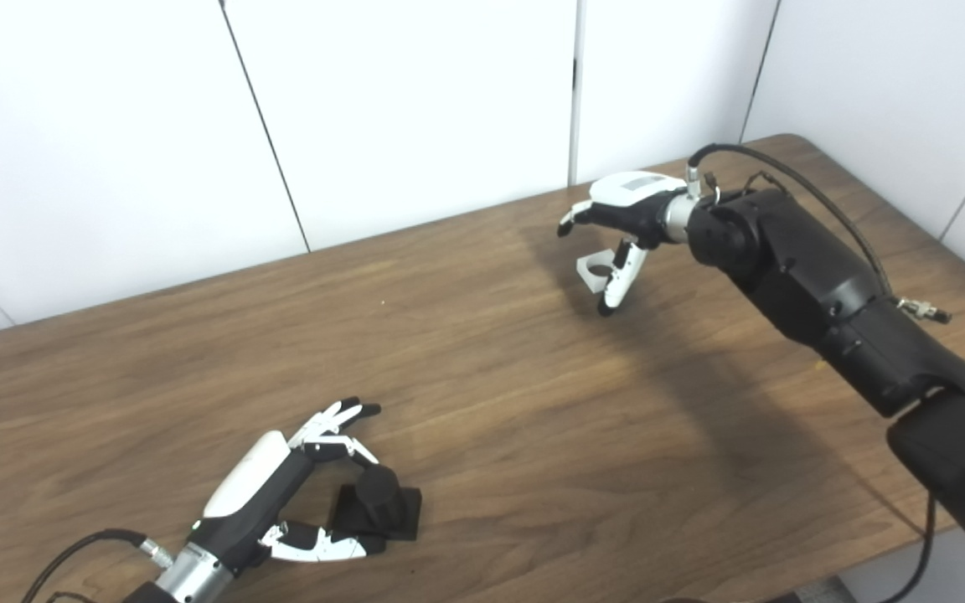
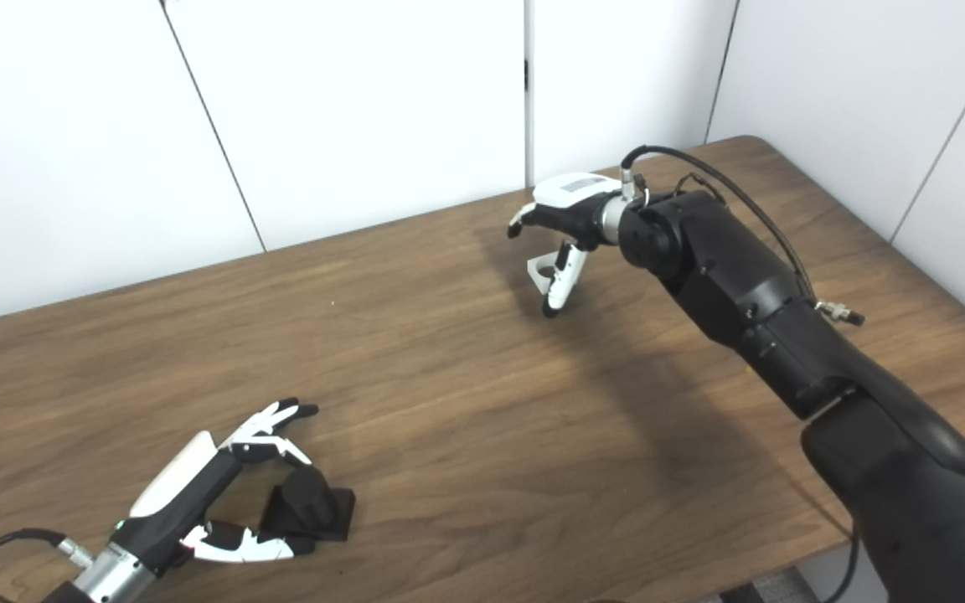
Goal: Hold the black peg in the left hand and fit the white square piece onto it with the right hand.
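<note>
near left corner of the tabletop point(image 1: 482, 368): my left hand point(image 1: 281, 494) lies low, palm turned inward, fingers point(image 1: 340, 414) spread above and thumb below, cupping around the black peg point(image 1: 378, 498) without clearly closing on it. the peg stands upright on its square base, on the wood, just to the right of the palm, between thumb and fingers. i judge contact is light at most; it is not lifted.

far right: my right hand point(image 2: 566, 222) is at full reach, arm long and nearly straight from the bottom right corner, wrist bent down. the white square piece point(image 2: 543, 272) sits under the palm, its round hole showing, with the thumb hanging down right against its right side and the other fingers curled forward above. i cannot tell whether it is truly pinched or only bracketed; the piece looks to be at or just above the wood.

key relation: the peg and the piece are well apart, on a diagonal across the tabletop, peg near-left, piece far-right. the peg's axis is vertical, so the hole must come down over it from above. each hand is nearest its own part.
</note>
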You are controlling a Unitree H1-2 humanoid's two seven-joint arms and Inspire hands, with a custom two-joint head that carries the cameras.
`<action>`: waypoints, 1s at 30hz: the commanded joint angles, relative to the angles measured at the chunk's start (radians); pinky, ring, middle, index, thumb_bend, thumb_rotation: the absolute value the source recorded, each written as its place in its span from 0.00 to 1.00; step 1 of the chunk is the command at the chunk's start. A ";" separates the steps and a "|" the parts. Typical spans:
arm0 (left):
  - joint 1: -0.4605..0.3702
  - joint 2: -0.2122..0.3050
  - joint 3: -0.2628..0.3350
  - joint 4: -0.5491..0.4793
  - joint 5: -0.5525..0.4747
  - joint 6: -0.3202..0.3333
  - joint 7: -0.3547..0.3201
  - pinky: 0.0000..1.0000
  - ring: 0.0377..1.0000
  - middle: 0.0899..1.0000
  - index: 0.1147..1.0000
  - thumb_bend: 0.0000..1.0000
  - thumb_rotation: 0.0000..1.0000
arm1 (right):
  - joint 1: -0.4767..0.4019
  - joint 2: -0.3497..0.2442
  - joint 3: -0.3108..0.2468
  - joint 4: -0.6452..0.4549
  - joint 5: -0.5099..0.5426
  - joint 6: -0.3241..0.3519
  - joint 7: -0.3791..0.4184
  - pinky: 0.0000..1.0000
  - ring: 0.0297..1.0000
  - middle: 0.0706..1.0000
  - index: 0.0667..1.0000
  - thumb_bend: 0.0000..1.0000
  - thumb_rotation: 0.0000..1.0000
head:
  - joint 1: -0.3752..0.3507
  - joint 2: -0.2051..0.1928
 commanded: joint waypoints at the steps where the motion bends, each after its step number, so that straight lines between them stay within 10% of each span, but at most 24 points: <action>1: 0.013 0.022 -0.016 0.023 0.054 0.028 -0.029 0.98 1.00 0.93 0.43 0.52 0.06 | -0.058 -0.036 -0.015 -0.004 -0.017 0.018 -0.009 0.86 0.94 0.95 0.87 0.91 0.30 | 0.001 0.000; 30: 0.029 0.030 -0.009 -0.010 0.050 0.046 -0.034 1.00 1.00 0.94 0.43 0.52 0.06 | -0.078 0.020 0.030 0.226 -0.022 -0.021 -0.149 0.80 0.90 0.89 0.77 0.83 0.26 | 0.022 0.016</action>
